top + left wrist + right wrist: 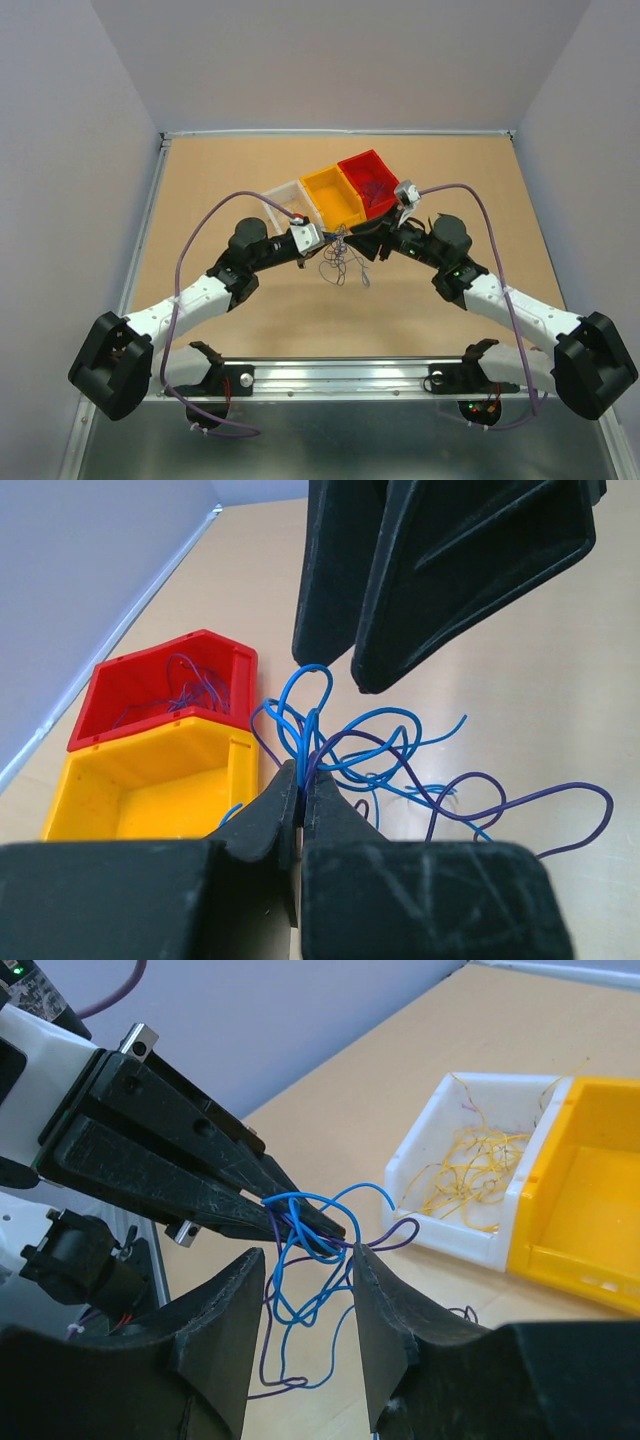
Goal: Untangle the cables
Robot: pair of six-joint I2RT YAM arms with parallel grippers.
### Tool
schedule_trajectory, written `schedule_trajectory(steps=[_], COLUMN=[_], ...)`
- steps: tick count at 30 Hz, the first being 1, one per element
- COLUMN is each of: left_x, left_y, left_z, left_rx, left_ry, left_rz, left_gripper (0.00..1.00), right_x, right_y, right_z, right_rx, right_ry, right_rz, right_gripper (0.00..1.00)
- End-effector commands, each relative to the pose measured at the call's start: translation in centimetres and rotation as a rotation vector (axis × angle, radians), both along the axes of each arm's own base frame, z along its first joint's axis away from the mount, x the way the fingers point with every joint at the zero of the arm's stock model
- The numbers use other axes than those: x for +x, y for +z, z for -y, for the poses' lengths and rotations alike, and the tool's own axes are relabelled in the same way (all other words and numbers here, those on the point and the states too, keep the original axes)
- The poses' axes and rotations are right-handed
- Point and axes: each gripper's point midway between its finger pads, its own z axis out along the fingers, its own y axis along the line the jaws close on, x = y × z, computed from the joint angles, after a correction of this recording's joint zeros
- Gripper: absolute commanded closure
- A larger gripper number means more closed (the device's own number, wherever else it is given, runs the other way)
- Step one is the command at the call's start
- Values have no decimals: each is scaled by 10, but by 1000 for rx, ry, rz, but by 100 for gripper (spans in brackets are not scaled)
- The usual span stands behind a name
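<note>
Firmly, cables (pixel 308 742) within left gripper (pixel 301 777).

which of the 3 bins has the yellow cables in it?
The white bin, at the row's end beside the yellow bin; yellow cables lie inside it. The red bin holds purple ones.

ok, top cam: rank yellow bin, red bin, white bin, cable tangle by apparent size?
1. yellow bin and red bin: alike, can't split them.
2. white bin: smaller as seen, partly hidden by the left arm.
3. cables: loose tangle, about the white bin's visible spread, so that order is unsure.
</note>
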Motion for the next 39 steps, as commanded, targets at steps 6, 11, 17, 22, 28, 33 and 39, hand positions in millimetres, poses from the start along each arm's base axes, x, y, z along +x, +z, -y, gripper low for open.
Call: schedule_trajectory(steps=[6, 11, 17, 22, 28, 33, 39], left_x=[-13, -18, -16, -12, -12, -20, -14], left_y=[36, 25, 8, 15, 19, 6, 2], left_z=[9, 17, 23, 16, 11, 15, 18], left_rx=[-65, -27, 33, 31, 16, 48, 67], left_ry=[-123, -194, -233, -182, -159, -231, -226], left_rz=[61, 0, -26, 26, 77, 82, 59], left_gripper=[100, 99, 57, 18, 1, 15, 82], right_x=[1, -2, -3, -15, -35, -39, -35], right_y=[21, 20, 33, 60, 93, 97, 105], right_z=[-13, -20, -14, 6, 31, 34, 50], right_rx=[38, 41, 71, 114, 165, 176, 206], right_ry=[48, 73, 42, -19, -72, -77, -168], right_rz=[58, 52, 61, 135, 221, 229, 240], right_gripper=[53, 63, 99, 99, 100, 99, 100])
